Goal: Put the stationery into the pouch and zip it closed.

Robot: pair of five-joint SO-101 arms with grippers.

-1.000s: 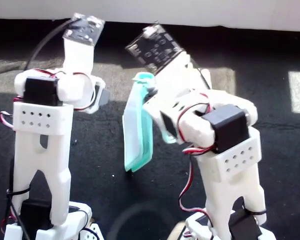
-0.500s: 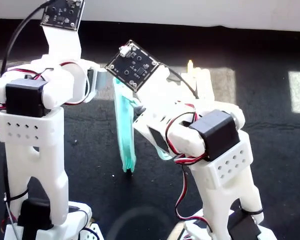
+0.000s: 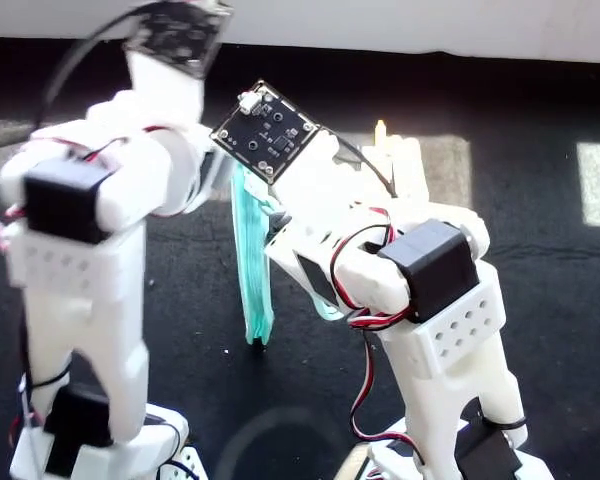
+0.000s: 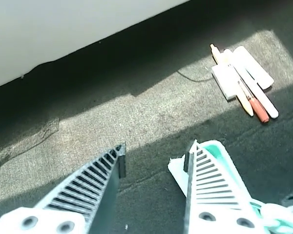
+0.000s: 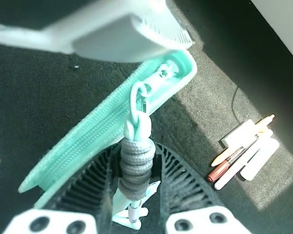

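Teal pouch job, here's where I'm at. My right claw is pinched down on the grey cord of the zip pull, and the pouch dangles from that. It hangs edge-on in the middle of the high view, with its low end close to the mat. My left claw is spread wide right beside the pouch's top corner. One finger is touching it or nearly so, can't tell which. The stationery sits in a little pile in the sunny patch, upper middle of the high view. That's well apart from the pouch, so none of it is inside yet.

Way I see it, the job now is getting the zip open. Tip to self: close the left claw on the fabric corner by the zip end, not on the teeth, and get a solid bite before anything pulls. Then the right claw should drag the cord straight along the zip line. Pull sideways and the whole thing just twists, since it's only hanging from that cord. Can't tell how far the zip is open already, so go slow.
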